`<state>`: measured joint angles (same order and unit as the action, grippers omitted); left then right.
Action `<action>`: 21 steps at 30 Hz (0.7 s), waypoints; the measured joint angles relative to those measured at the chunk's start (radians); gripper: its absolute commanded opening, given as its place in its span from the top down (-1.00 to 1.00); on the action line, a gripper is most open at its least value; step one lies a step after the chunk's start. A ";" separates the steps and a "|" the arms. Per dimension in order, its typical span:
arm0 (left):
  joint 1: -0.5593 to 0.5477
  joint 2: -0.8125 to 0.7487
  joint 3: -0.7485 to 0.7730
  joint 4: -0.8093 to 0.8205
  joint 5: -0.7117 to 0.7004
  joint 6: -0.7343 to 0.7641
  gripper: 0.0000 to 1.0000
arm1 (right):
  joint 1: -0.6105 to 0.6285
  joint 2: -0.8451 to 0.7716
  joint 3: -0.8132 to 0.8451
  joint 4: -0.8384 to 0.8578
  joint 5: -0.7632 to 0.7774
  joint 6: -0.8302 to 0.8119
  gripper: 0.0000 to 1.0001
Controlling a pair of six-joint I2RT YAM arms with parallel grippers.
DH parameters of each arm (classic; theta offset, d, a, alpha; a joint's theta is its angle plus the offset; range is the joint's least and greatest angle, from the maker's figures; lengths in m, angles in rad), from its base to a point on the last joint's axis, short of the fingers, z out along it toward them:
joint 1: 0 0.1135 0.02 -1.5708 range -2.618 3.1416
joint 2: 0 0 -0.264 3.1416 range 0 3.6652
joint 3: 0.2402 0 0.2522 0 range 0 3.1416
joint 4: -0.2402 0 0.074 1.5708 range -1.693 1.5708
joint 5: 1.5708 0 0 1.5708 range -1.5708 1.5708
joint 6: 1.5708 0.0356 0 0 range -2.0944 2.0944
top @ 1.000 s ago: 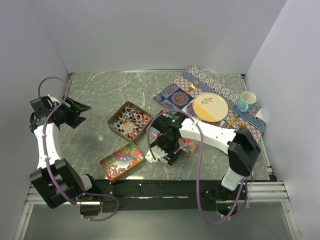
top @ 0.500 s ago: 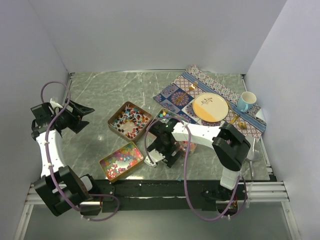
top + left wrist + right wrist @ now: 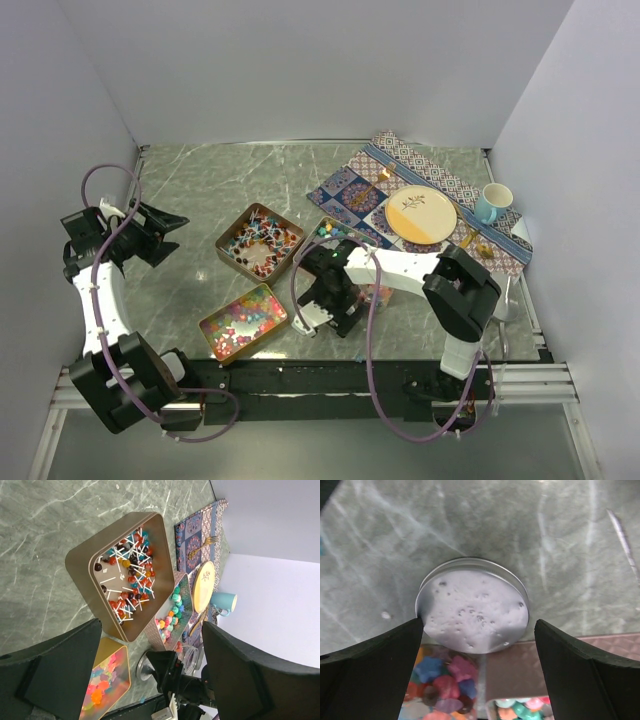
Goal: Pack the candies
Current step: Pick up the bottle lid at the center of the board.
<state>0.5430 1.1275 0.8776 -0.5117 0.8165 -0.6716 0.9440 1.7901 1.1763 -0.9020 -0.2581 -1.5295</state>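
Candies (image 3: pixel 170 621), lollipop sticks (image 3: pixel 127 578) pointing every way

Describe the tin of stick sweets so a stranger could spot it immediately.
On the green marble table, three copper-coloured tins sit left of the patterned placemat. The one meant is the square tin directly behind the tin of pastel chunks, nearer the back wall. Only it holds white-sticked lollipops; both neighbours hold loose pieces.

grey marble tbl (image 3: pixel 200 190), 3 tins (image 3: pixel 82 562), jar lid (image 3: pixel 472 610), placemat (image 3: pixel 345 185)
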 measured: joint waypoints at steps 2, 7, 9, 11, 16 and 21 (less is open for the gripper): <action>0.000 0.000 -0.001 0.000 0.000 -0.001 -0.74 | -0.004 0.000 0.000 -0.021 -0.011 0.008 -1.00; 0.001 0.000 -0.016 0.018 0.000 -0.003 -0.74 | -0.013 0.000 0.000 -0.066 -0.032 0.017 -1.00; 0.001 0.000 -0.027 0.023 0.000 -0.005 -0.75 | -0.013 0.000 -0.002 -0.068 -0.036 0.018 -1.00; 0.001 0.000 -0.036 0.022 0.000 -0.005 -0.74 | -0.013 0.000 -0.009 -0.068 -0.039 0.021 -1.00; 0.002 -0.003 -0.039 0.023 -0.001 -0.005 -0.74 | -0.013 -0.004 -0.045 -0.044 -0.038 0.040 -1.00; 0.002 -0.005 -0.040 0.035 -0.001 -0.005 -0.74 | -0.012 -0.019 -0.068 -0.008 -0.038 0.077 -0.99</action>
<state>0.5449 1.1229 0.8379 -0.4770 0.8158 -0.6769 0.9318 1.7706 1.1088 -0.9100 -0.2958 -1.4528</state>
